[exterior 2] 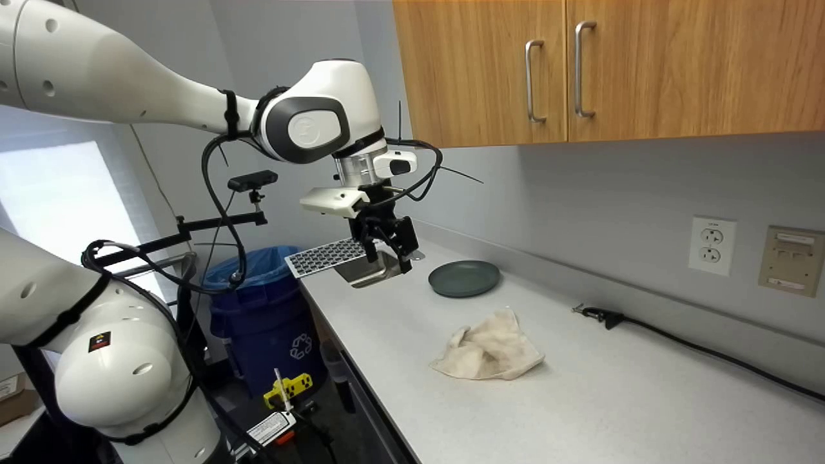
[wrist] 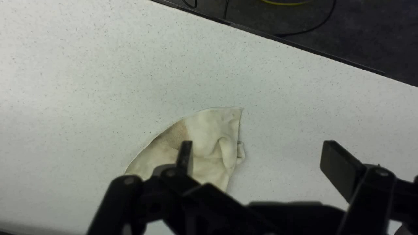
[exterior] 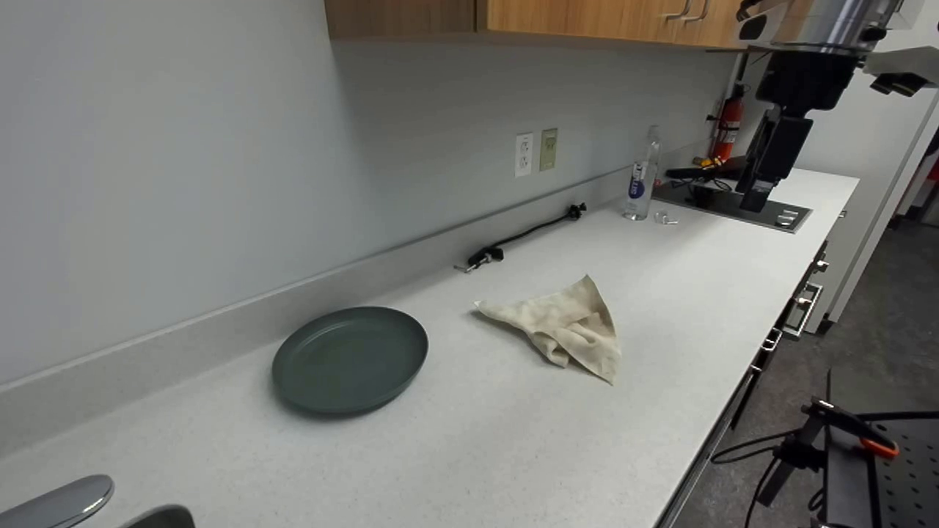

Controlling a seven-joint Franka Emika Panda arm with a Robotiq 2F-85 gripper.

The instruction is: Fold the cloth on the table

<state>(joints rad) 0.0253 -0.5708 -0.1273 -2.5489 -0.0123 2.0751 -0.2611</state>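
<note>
Indoors, pale countertop (exterior: 469,455) along grey wall (exterior: 242,169), wooden cabinets (exterior 2: 670,71) above, crumpled cloth (exterior: 566,323) — jaws spread wide

cropped table (wrist: 183,85), part-hidden cloth (wrist: 207,143) (behind claw (wrist: 256,155))

Recycling symbol (exterior 2: 300,346) on blue bin (exterior 2: 265,335); bottle label (exterior: 637,181) apparently illegible

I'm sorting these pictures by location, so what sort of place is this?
Most likely a kitchen or kitchenette, though whose is unclear: wooden wall cabinets hang above a long off-white countertop, and a metal sink is set into it.
</note>
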